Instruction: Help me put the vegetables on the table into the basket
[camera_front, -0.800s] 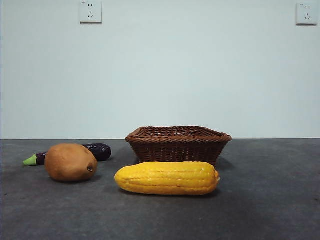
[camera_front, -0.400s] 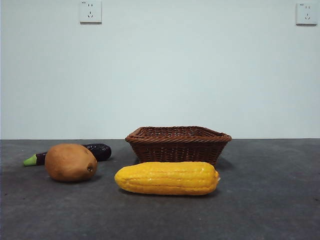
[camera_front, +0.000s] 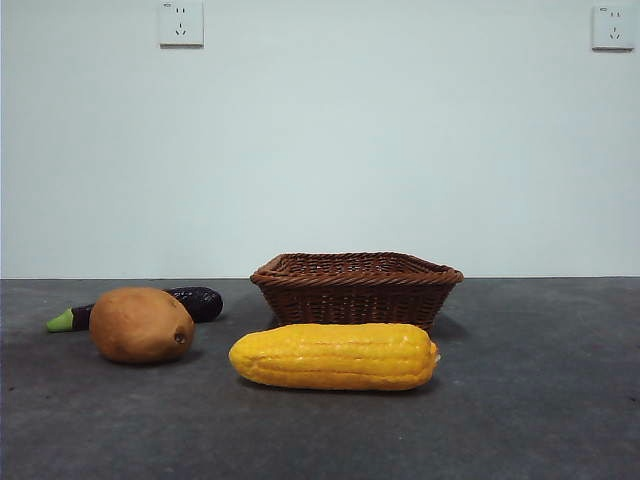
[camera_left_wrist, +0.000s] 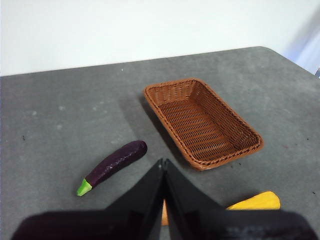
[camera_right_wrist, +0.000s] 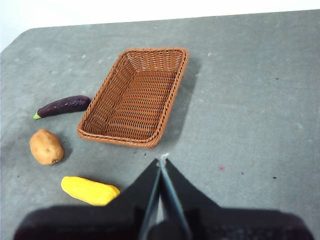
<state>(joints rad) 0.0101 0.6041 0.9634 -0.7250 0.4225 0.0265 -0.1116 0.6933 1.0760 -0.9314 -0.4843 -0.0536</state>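
— Front view first: what is on the desk (camera_front: 540, 400)?
— A corn cob (camera_front: 335, 356) lies sideways just in front of the basket (camera_front: 356, 287). A potato (camera_front: 141, 324) sits to one side, with the eggplant (camera_front: 190, 303) right behind it. No arm shows.

— Left wrist view?
— The left hand (camera_left_wrist: 164, 162) is pinched closed and holds nothing. It hangs above the eggplant (camera_left_wrist: 111, 162) and the corn's end (camera_left_wrist: 256, 201). I think this arm is nearer.

— Right wrist view?
— The right hand (camera_right_wrist: 161, 162) is closed and empty too. The basket (camera_right_wrist: 172, 92) sits between it and the eggplant (camera_right_wrist: 62, 106); the potato (camera_right_wrist: 46, 146) and corn (camera_right_wrist: 90, 190) lie off to one side.
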